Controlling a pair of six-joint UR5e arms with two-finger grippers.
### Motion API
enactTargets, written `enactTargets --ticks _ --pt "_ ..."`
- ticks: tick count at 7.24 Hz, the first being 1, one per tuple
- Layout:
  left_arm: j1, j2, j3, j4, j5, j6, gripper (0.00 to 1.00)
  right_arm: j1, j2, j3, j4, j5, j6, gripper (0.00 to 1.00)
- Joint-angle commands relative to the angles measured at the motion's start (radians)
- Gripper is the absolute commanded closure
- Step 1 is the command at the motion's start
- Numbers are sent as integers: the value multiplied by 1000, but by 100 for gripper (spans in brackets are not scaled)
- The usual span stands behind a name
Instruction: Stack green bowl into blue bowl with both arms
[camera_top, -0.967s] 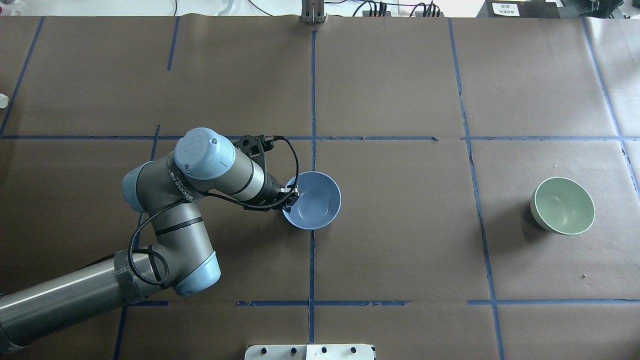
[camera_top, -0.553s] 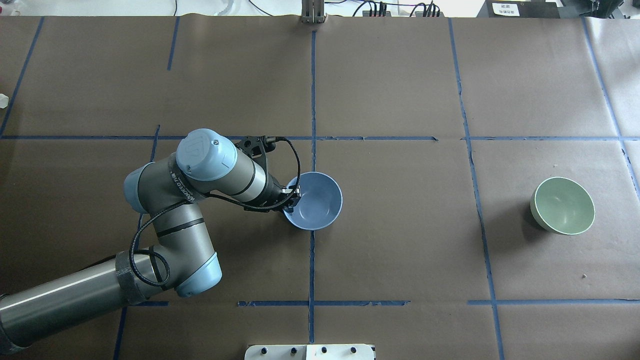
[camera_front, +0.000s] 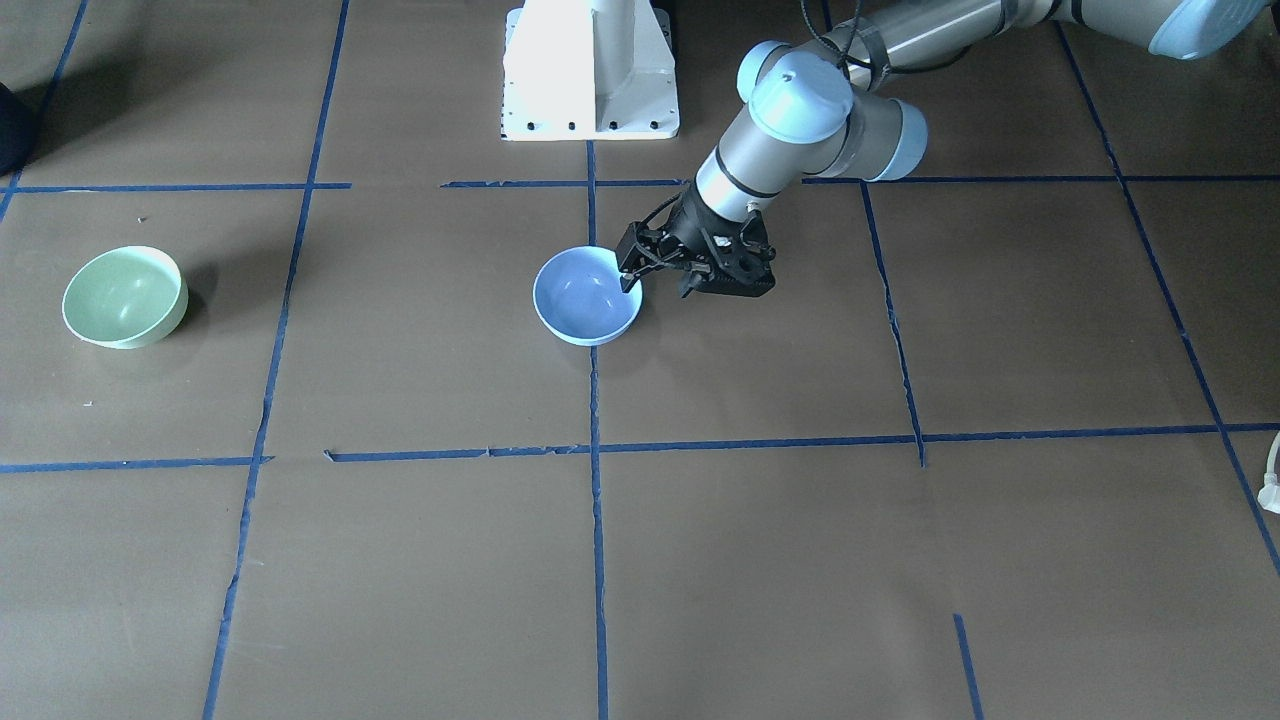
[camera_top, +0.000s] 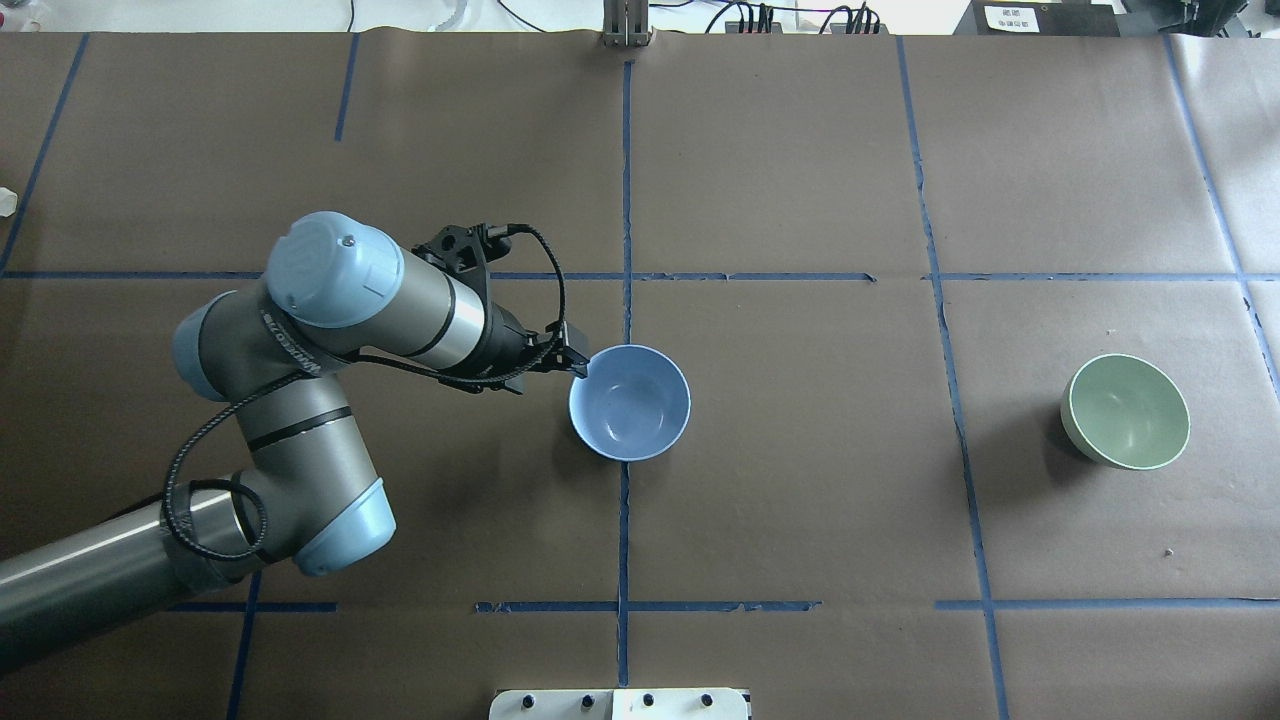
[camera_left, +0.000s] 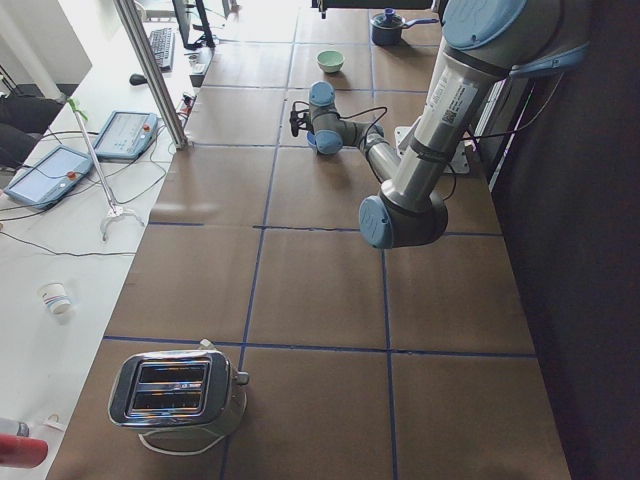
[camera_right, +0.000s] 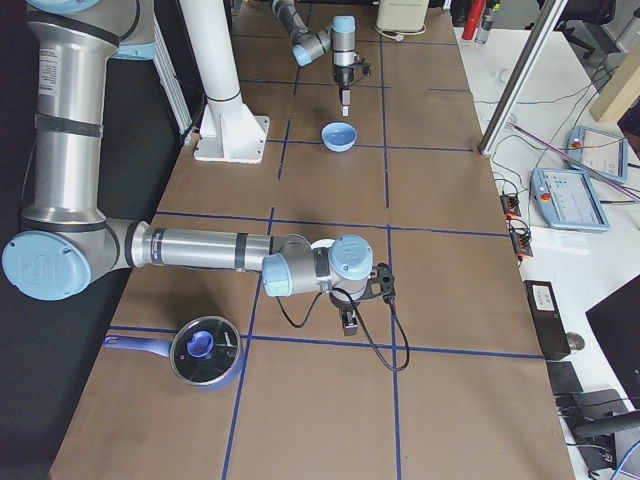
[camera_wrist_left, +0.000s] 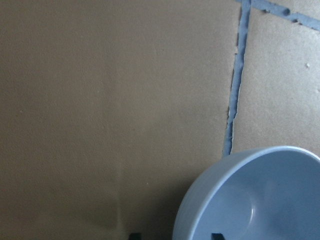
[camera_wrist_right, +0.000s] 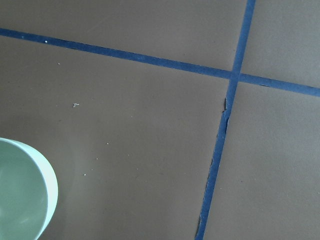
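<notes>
The blue bowl (camera_top: 630, 402) stands upright on the brown table near its middle; it also shows in the front view (camera_front: 587, 296) and the left wrist view (camera_wrist_left: 250, 200). My left gripper (camera_top: 560, 368) (camera_front: 658, 287) is open and empty. It hangs just above the bowl's rim on the left-arm side, and its fingertips (camera_wrist_left: 134, 235) straddle that rim without touching it. The green bowl (camera_top: 1128, 411) (camera_front: 124, 296) stands upright far off on my right side; its edge shows in the right wrist view (camera_wrist_right: 25, 192). My right gripper (camera_right: 350, 320) shows only in the exterior right view, so I cannot tell whether it is open or shut.
The white pedestal base (camera_front: 590, 70) stands at the robot's edge of the table. A blue lidded pot (camera_right: 205, 350) sits beyond the green bowl at the right end. A toaster (camera_left: 175, 390) sits at the left end. Blue tape lines (camera_top: 625, 200) cross the table.
My left gripper has let go of the blue bowl's rim, risen and drawn back to the left. The bowl stays on the table, nudged slightly right. The green bowl has not moved.
</notes>
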Motion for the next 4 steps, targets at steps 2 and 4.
enactTargets --ticks 2,4 --pt "-78 84 -116 11 -47 -2 19 -119 -6 4 168 13 223 0" --pt "-94 84 -118 11 -52 -3 18 -291 -11 -5 482 -14 698 0"
